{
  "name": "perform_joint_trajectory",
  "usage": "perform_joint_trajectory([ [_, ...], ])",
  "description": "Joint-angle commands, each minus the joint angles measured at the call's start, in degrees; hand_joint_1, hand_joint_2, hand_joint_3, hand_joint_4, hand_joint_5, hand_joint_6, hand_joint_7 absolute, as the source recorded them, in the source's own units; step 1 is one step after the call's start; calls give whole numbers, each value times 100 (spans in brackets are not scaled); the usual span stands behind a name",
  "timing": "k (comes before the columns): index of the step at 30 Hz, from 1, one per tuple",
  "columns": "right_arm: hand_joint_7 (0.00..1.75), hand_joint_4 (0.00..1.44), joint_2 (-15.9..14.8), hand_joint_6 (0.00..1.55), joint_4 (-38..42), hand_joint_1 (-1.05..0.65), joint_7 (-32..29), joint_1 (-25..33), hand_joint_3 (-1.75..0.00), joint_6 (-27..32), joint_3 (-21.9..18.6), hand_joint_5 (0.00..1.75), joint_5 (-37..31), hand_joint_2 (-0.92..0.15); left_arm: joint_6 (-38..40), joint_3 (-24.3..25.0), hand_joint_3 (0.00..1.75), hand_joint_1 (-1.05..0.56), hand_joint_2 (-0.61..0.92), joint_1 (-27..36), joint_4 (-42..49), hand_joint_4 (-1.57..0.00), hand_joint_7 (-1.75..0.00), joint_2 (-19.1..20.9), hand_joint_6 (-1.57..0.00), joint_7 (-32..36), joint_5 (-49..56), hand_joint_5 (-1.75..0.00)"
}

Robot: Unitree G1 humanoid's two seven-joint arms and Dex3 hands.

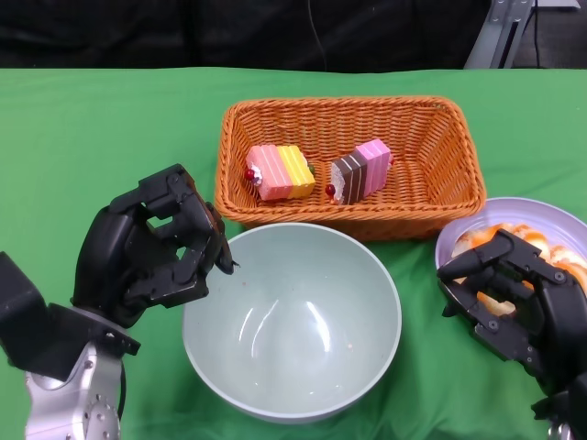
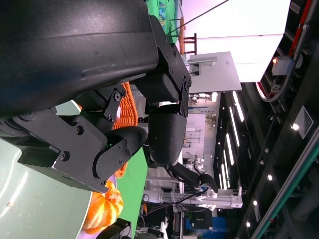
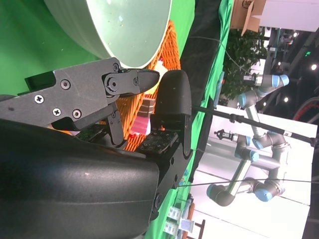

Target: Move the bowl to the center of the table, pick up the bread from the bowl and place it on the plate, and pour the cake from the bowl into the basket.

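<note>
head view: bowl [image 1: 292, 321] empty (cakes [image 1: 280, 171] in basket [image 1: 431, 128]), bread [image 1: 514, 247] plated.

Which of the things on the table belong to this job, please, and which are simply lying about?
Part of the job:
bowl, now empty
basket holding two cake pieces
plate with bread

Just there:
green tablecloth
grey robot arms beyond the table

The pale green bowl [image 1: 292, 321] sits empty and upright; two cake slices [image 1: 280, 171] lie in the wicker basket [image 1: 431, 188]; bread [image 1: 514, 243] rests on the lilac plate [image 1: 550, 213].
</note>
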Motion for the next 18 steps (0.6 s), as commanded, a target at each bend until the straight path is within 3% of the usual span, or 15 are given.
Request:
perform_joint_trajectory([
  [1, 112, 75, -46, 73, -77, -23, -117, 7, -21, 76, -56, 155, -18, -91, 13, -16, 108, -8, 58, -4, -47, -80, -150, 62, -78, 100, 105, -173],
  [18, 108, 76, -45, 75, -120, -27, -207, -205, -21, 156, -81, 155, 50, -90, -14, -46, 106, -8, 59, -128, 233, -77, -154, 94, -73, 71, 208, -175],
])
